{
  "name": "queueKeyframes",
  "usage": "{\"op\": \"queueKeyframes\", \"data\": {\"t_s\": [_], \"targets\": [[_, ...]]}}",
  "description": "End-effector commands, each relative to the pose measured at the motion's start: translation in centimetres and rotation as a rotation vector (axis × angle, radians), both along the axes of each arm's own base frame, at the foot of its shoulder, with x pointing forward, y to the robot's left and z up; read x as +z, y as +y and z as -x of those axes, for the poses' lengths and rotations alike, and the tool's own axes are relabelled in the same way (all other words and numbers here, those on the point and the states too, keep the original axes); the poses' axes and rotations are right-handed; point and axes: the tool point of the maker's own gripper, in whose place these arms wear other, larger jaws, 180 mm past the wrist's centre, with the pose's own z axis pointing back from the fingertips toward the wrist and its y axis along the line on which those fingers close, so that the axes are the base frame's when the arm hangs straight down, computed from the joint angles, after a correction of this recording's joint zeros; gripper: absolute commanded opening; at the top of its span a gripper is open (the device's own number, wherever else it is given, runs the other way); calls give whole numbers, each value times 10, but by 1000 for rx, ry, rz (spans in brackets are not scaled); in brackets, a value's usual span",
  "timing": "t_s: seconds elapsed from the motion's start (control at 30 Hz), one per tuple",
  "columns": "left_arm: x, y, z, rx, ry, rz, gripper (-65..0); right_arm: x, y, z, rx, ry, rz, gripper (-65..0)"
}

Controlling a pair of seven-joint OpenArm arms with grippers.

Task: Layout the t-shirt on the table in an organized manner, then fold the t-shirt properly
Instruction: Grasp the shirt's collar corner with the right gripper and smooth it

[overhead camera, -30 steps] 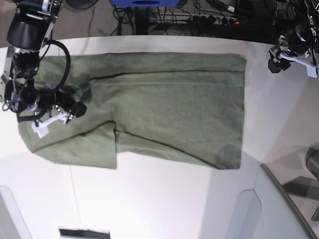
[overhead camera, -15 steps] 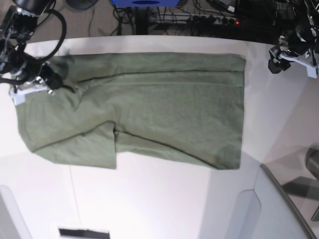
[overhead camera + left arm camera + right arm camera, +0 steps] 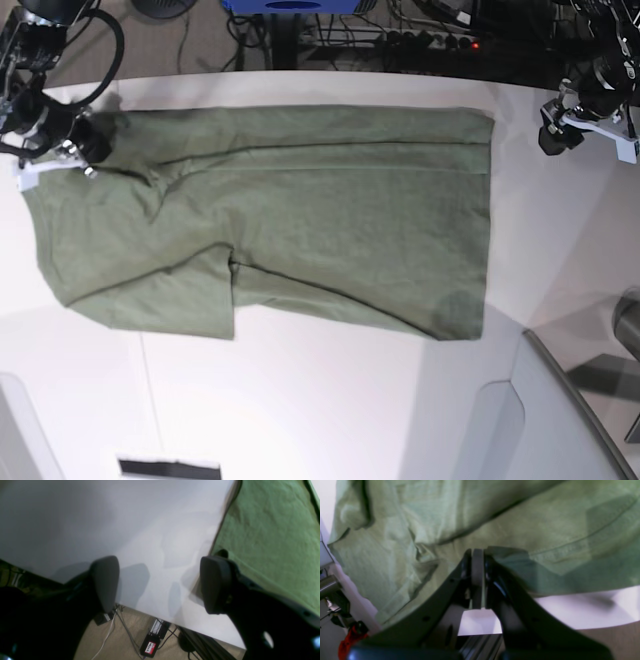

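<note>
Step in hand, as I judge it: the laying-out part, not the folding yet. The t-shirt lies spread on the white counter, long side running across the base view, but it is not tidy. One straight edge sits near the left hand's side; on the other side the cloth is bunched, w/ a flap lying over the lower part and creases near the far corner.

Right hand: its two fingers are pressed together w/ no gap btw. them. In the wrist view the tips sit at a hemmed edge of the shirt, and a bit of cloth seems pinched there, but I cannot tell for sure if it is really caught or only touched. In the base view this hand is at the far corner of the shirt, close to the counter's edge, arm coming in from above that corner.

Left hand: fingers wide apart, holding nothing. It hangs over bare counter near the far edge, just beside the shirt's straight edge but not touching it. In the base view it is well apart from the cloth.

Next move, prob.: pull that bunched corner outward to flatten the creases, w/ the left hand going down to hold its own edge so the shirt does not slide.
</note>
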Motion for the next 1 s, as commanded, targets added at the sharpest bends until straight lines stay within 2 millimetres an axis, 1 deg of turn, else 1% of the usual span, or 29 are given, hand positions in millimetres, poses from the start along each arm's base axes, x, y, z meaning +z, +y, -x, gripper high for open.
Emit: {"op": "queueKeyframes", "data": {"t_s": [0.0,0.13,0.2,0.37,0.47,0.53,0.6,0.7,0.77,0.9,0.93,0.97], "targets": [[11,8,-4,-5,-31,-27,-171,6,-11,-7,-3,-24,20,-645],[11,8,-4,-5,-31,-27,-171,-3,-13,-4,-16,1,2,-644],[11,8,-4,-5,-31,-27,-171,-2,-25,-3,-50,-5,16,-644],[10,8,-4,-5,-29,-26,-171,2,-40,-4,-65,-13,44,-644],[10,8,-4,-5,-29,-26,-171,6,-43,-13,-68,-31,47,-644],[10,8,-4,-5,-29,-26,-171,2,-43,-13,-73,-21,38,-644],[10,8,-4,-5,-29,-26,-171,0,-47,-17,-78,-16,29,-644],[10,8,-4,-5,-29,-26,-171,-8,-44,-21,-91,0,-5,-644],[10,8,-4,-5,-28,-26,-171,-6,-49,-27,-101,-15,9,-644],[10,8,-4,-5,-28,-26,-171,-4,-50,-32,-100,-29,17,-644],[10,8,-4,-5,-28,-26,-171,-1,-51,-39,-100,-42,19,-644],[10,8,-4,-5,-28,-26,-171,0,-50,-40,-99,-45,17,-644]]}}
